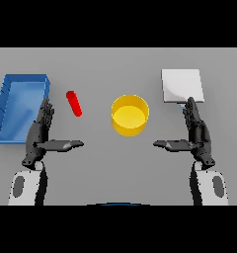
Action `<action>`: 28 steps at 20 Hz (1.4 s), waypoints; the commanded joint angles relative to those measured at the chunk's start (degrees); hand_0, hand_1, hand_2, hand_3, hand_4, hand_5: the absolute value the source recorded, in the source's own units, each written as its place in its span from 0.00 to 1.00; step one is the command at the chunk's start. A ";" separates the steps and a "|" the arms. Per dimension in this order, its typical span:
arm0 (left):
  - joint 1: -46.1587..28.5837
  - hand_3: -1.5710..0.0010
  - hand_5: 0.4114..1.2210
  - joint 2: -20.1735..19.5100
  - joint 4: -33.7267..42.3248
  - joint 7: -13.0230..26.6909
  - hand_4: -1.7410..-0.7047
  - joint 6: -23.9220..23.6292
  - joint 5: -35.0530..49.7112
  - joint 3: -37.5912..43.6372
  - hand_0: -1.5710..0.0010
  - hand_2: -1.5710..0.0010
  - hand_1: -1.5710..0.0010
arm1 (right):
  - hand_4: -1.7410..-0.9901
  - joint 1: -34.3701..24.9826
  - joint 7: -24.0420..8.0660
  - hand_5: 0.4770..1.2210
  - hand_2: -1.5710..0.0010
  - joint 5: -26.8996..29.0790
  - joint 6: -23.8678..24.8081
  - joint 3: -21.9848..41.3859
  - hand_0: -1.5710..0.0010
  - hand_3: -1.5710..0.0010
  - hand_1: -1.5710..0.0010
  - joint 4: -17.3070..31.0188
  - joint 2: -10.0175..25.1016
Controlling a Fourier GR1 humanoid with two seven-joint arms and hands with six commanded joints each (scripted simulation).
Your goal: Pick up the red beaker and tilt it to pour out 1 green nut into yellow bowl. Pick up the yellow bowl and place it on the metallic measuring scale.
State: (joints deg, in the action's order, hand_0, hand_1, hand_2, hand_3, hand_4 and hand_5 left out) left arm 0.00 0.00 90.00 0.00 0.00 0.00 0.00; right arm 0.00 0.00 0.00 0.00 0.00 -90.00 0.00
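Two white forearms with grey oval patches, ending in dark, glossy left hand point(39, 133) and right hand point(198, 133) with slim segmented fingers.

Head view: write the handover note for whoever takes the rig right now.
Left robot hand: open, holding nothing, beside the blue tray.
Right robot hand: open, holding nothing, just below the scale.
Red beaker: on the table between tray and yellow bowl, untouched.
Bowl: mid-table, apart from the scale; no nut visible inside.
Done: nothing.
Left: grasp beaker, pour one nut into bowl, move bowl onto scale.
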 commanded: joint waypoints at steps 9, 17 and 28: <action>-3.73 1.00 0.26 -3.08 4.12 -2.35 0.62 0.15 -5.04 -2.80 1.00 1.00 1.00 | 0.82 5.83 8.37 0.25 1.00 -12.06 2.09 6.05 1.00 1.00 1.00 -5.59 3.32; -1.55 1.00 0.25 -3.47 2.43 0.57 0.62 -0.93 -8.77 -4.34 1.00 1.00 1.00 | 0.82 6.69 6.43 0.23 1.00 -14.11 2.75 6.73 1.00 1.00 1.00 -7.63 3.89; 14.60 1.00 0.27 -2.63 -19.43 -5.38 0.56 -3.65 -9.52 0.26 1.00 1.00 1.00 | 0.68 5.85 6.48 0.25 1.00 -11.36 1.50 5.96 1.00 1.00 1.00 -6.86 3.23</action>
State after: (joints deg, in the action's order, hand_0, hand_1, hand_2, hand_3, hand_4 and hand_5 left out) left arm 14.63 -2.62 70.58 -5.12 -3.65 -9.53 0.25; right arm 5.84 6.38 -11.36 1.50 5.96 -96.86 3.23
